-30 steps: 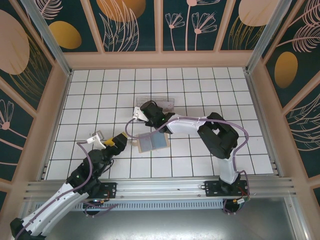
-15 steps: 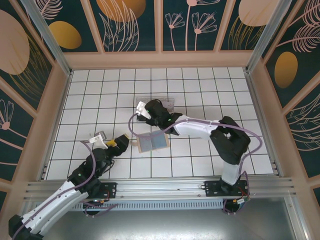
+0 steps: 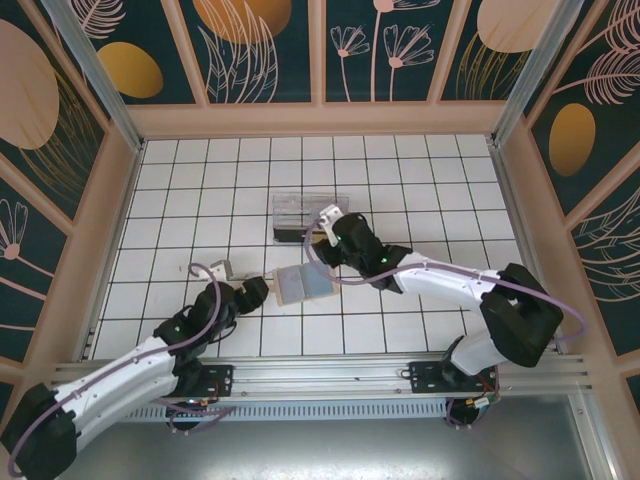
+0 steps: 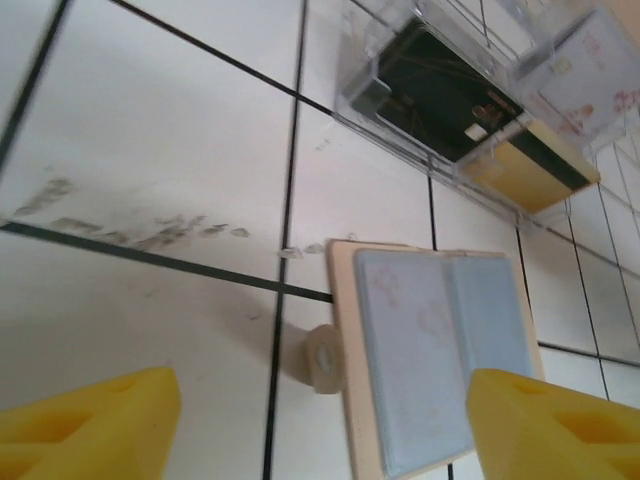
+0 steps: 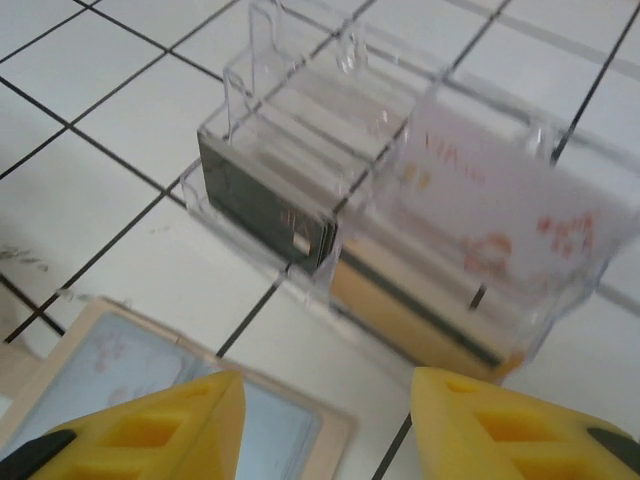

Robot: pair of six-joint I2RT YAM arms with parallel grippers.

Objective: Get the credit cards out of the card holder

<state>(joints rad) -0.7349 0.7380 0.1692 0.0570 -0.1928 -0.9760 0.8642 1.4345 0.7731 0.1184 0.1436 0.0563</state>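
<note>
My left gripper and right gripper are both spread and empty. The wallet lies open. The box at its twelve o'clock holds one pale card. Faint pink marks inside the wallet suggest more remain.

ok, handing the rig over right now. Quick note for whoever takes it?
Left gripper: jaws open, empty, low, facing the card holder edge.
Right gripper: jaws open, empty, between card holder and clear box.
Card holder: open flat on the tiles; faint pink marks on its lining, maybe a card inside.
Done: one pale pink-marked card stands in the clear box.
Left: check the pockets, pull whatever is in them.
</note>
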